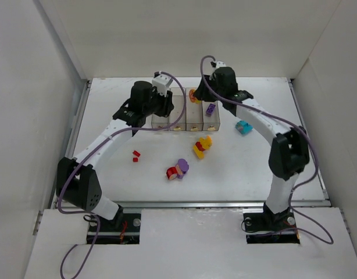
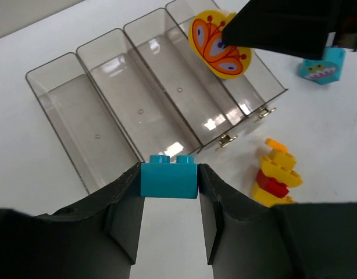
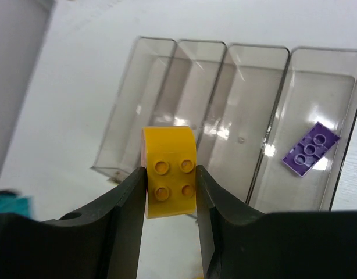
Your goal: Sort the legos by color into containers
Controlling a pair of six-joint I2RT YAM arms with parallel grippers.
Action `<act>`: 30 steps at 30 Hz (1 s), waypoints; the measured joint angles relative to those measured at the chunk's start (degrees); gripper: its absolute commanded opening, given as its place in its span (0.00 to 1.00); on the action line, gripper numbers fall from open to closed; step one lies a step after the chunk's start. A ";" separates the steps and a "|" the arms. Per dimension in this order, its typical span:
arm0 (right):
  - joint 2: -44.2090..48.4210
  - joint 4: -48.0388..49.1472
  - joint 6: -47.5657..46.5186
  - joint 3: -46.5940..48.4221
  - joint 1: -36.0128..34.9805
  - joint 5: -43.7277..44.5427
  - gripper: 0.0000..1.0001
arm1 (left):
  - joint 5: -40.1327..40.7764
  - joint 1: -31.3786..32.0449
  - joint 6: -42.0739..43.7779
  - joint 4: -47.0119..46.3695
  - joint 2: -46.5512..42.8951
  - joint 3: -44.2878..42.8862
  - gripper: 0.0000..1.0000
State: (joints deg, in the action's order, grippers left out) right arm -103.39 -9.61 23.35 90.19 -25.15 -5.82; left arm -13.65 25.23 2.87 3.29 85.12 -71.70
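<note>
Closest to me are my own fingers. My left pincer (image 2: 169, 177) is clamped on a teal brick (image 2: 168, 183), studs up. My right pincer (image 3: 170, 174) is clamped on a yellow brick (image 3: 170, 171) with a rounded top and a butterfly printed on its side.

Both bricks hang over the row of four clear bins (image 2: 78, 53), so I judge that I am at the drop-off step. Only the bin at the right end of the row holds anything, a flat purple plate (image 3: 310, 152). The other three look bare.

The next move calls for giving teal and yellow a bin each, neither of them the purple one. Each brick has to be carried past the rim and well inside the narrow walls before I part the fingers. My teal brick is held high at the near end of the row, by the wall between the first two bins, and I cannot tell which one it is over. My two wrists are close together up there, so a collision is a risk.

The white bench (image 1: 248, 174) is boxed in by plain white walls (image 1: 27, 87). On it lie a red-and-purple clump (image 1: 177, 170), a yellow-and-red clump (image 1: 202, 146), a teal block with a face (image 1: 243, 127), and two small red bricks (image 1: 136, 155).
</note>
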 measured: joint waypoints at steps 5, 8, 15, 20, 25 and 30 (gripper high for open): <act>-14.36 -4.11 0.00 9.92 0.07 3.65 0.00 | 2.10 -1.92 1.33 0.04 1.05 0.00 0.00; -19.65 -5.81 0.00 13.07 0.33 4.26 0.07 | 1.97 -2.93 2.10 0.13 2.82 -0.15 0.00; -25.27 -8.07 0.02 15.85 0.35 3.41 0.58 | 0.33 -4.37 3.34 2.01 9.97 -3.32 0.00; -25.31 -7.89 0.00 16.31 0.39 2.16 0.71 | -0.70 -4.46 3.80 2.62 13.75 -7.85 0.00; -24.63 -7.98 -0.02 16.37 0.83 1.49 0.73 | -1.01 -4.09 4.02 2.64 18.86 -14.86 0.00; -20.63 -8.11 0.72 16.37 2.01 0.79 0.73 | -0.85 -2.40 4.00 2.62 24.76 -21.18 0.00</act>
State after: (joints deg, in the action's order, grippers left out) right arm -124.03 -17.72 24.08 106.56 -23.14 -5.04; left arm -14.50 22.83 6.87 5.91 109.89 -92.88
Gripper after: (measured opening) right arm 0.730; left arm 0.351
